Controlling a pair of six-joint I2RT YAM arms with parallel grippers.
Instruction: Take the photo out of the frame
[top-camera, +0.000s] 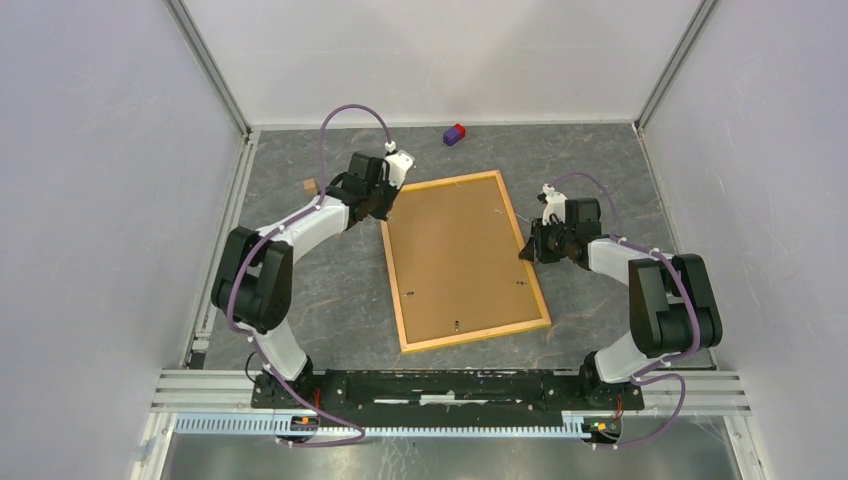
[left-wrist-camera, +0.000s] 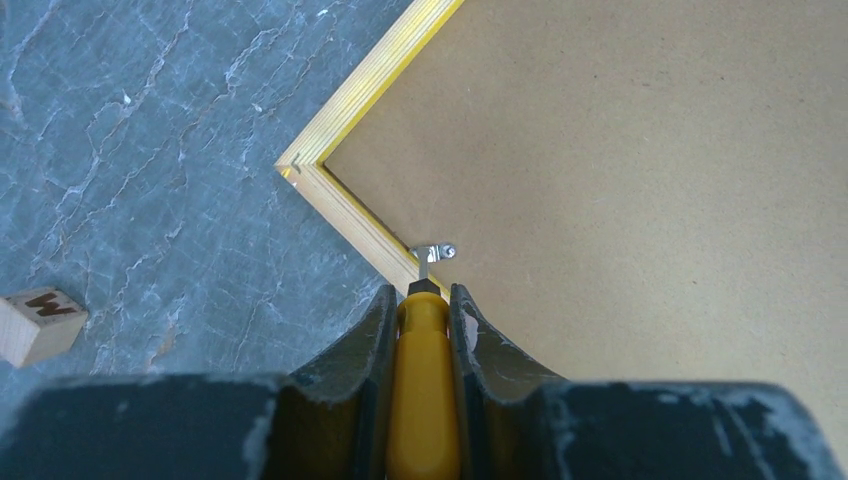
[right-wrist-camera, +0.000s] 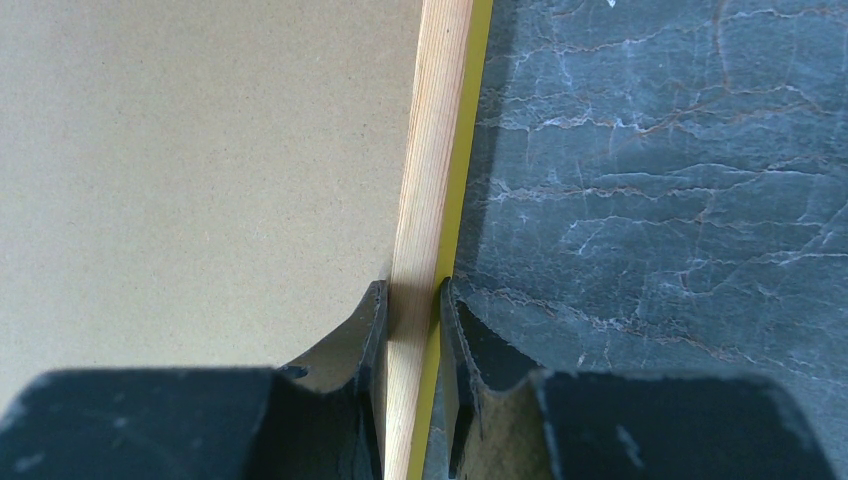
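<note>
My left end effector (left-wrist-camera: 423, 297) grips a yellow-handled tool (left-wrist-camera: 424, 400), its tip at a clip (left-wrist-camera: 432, 253) near a corner of the frame (left-wrist-camera: 345, 215), which lies face down on the tabletop (left-wrist-camera: 150, 150). I should turn the clip gently off the backing board (left-wrist-camera: 620, 180) while my right end effector (right-wrist-camera: 412, 290), pinching the frame's right rail, steadies it. The photo is hidden beneath.

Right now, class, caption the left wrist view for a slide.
Left end effector holds a yellow-handled tool at a metal clip on the frame.
</note>
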